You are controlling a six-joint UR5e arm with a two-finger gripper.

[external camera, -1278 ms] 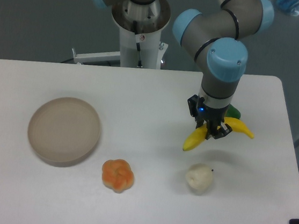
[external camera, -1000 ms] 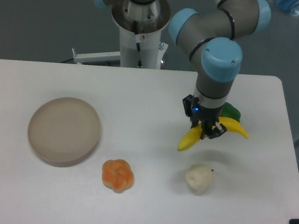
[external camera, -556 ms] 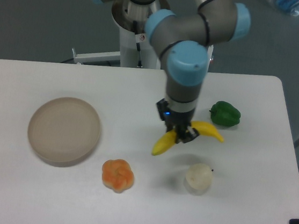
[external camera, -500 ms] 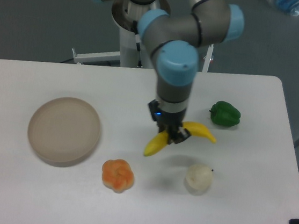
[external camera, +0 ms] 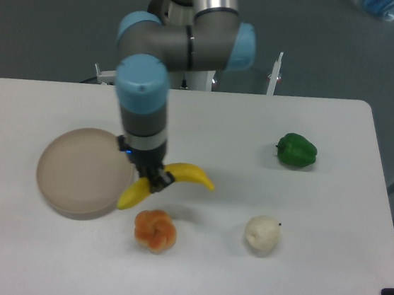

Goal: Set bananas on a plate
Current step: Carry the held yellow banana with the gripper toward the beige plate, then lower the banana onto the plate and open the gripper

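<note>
My gripper (external camera: 153,179) is shut on the yellow banana (external camera: 188,173) at its middle and holds it above the table. One end of the banana reaches over the right rim of the plate, the other points right. The beige plate (external camera: 80,170) lies at the left of the table with nothing in it. The gripper hangs just beside the plate's right edge.
An orange lobed fruit (external camera: 155,230) lies just below the gripper. A whitish round fruit (external camera: 262,234) sits at the lower right. A green pepper (external camera: 297,150) sits at the right. The arm's base (external camera: 186,54) stands at the table's back edge.
The gripper has carried the banana leftward across the table, from beside the green pepper to the plate's right edge. The pepper, once hidden behind the arm, now shows.
</note>
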